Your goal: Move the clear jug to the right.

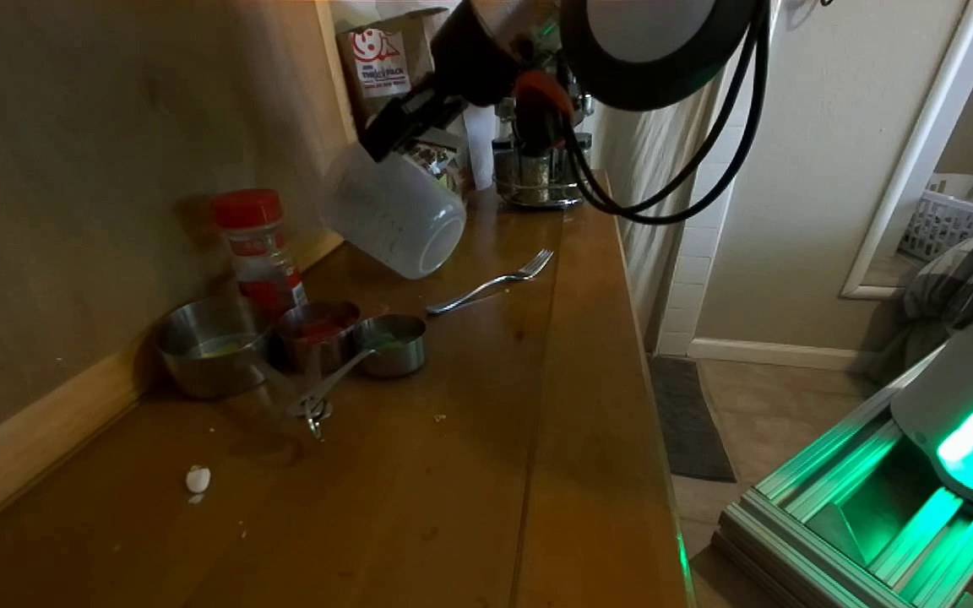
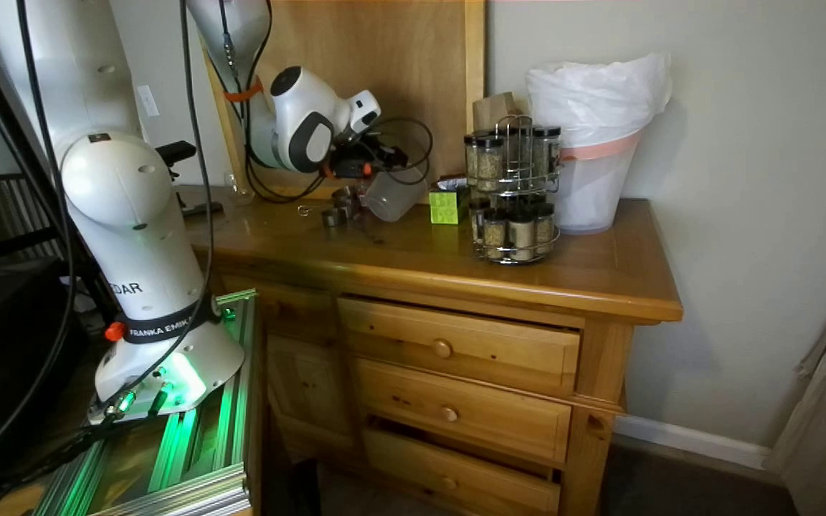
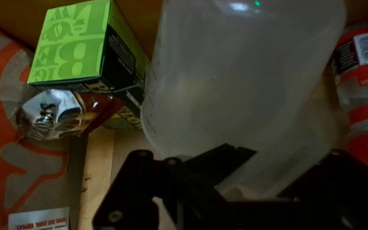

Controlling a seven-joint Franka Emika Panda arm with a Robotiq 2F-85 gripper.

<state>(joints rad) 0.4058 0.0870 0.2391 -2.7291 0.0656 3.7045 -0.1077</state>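
The clear jug (image 1: 394, 215) hangs tilted from my gripper (image 1: 378, 145), its round base facing down and toward the counter's front. In the wrist view the whitish body of the clear jug (image 3: 235, 80) fills the upper middle, and its flat handle (image 3: 267, 174) runs down between my dark fingers (image 3: 220, 159). The jaws are shut on that handle. An exterior view also has the clear jug (image 2: 393, 197) low over the counter, beneath the wrist. Whether its lowest edge touches the wood I cannot tell.
Metal measuring cups (image 1: 317, 333) and a red-capped jar (image 1: 254, 245) stand beside the jug along the back wall. A fork (image 1: 491, 285) lies near it. A green box (image 2: 444, 206), a spice rack (image 2: 513, 193) and a lined bin (image 2: 592, 172) stand farther along the counter.
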